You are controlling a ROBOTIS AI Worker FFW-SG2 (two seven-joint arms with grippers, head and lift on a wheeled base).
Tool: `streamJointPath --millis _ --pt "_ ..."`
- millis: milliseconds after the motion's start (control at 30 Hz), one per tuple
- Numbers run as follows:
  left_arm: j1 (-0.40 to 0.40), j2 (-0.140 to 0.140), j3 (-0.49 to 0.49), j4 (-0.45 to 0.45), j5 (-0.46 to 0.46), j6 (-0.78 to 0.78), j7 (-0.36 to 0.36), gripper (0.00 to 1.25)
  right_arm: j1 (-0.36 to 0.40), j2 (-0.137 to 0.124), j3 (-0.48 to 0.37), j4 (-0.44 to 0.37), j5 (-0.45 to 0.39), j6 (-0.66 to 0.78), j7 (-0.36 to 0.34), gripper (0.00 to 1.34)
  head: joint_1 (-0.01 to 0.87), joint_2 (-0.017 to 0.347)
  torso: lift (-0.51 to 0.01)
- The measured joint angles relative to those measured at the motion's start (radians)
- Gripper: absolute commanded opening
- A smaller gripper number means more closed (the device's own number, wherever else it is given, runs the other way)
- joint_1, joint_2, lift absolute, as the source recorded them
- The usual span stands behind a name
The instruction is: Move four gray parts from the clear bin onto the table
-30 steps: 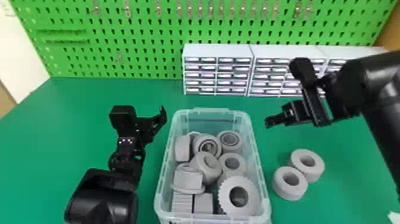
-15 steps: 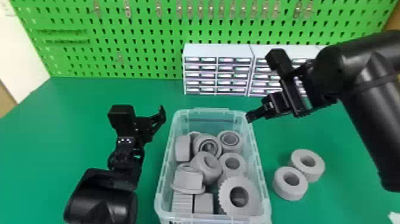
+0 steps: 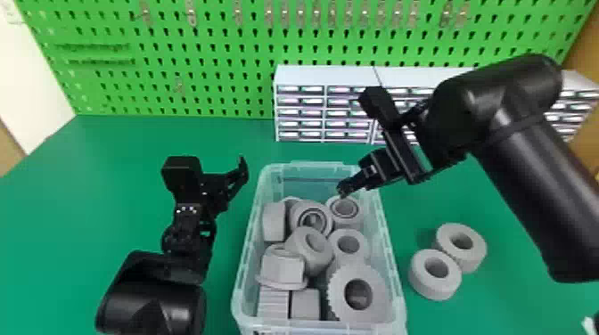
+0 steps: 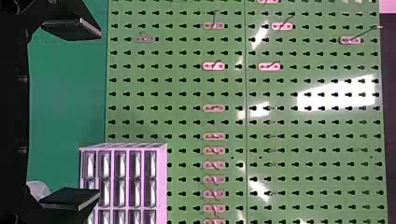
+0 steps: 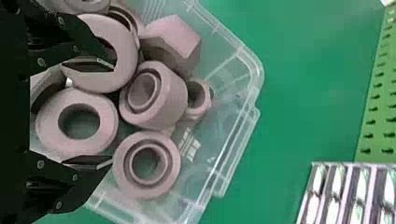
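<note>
Since the next pick, as I judge it, comes down to dropping onto a ring without snagging its neighbours, I'm reading the head view like a dial: the plain gray ring lies inside the clear bin, at six o'clock from my right gripper. Nearer in on that same line is a stepped gray ring, just beyond one fingertip in the right wrist view. Both rings' bores face mostly up, and the right arm is the nearer one. Its fingers are spread with nothing between them, so I'd settle on one ring and square up before lowering; I can't tell which suits better. These parts look like matte, smooth plastic, easy enough to pinch by the wall. Toward the bin's five o'clock, a toothed ring has a ridged edge; at seven to eight sits a flanged hexagonal part. Two thick gray rings rest together on the green table between three and four o'clock from the bin, which I'd count as half the job. Parked at ten o'clock, my left gripper is empty, fingers wide apart. White drawer cabinets stand past twelve, before the perforated green pegboard.
</note>
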State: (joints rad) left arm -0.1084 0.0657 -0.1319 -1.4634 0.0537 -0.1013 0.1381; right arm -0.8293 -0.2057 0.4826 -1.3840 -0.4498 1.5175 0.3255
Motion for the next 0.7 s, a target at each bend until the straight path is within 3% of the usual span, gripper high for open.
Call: streamJointPath --millis 700 --pt "-0.009 0.000 -0.003 0.000 0.000 0.000 0.000 1.15 -0.010 0.020 0.090 0.127 -0.015 -0.118 0.070 0.79 0.693 0.072 -0.052"
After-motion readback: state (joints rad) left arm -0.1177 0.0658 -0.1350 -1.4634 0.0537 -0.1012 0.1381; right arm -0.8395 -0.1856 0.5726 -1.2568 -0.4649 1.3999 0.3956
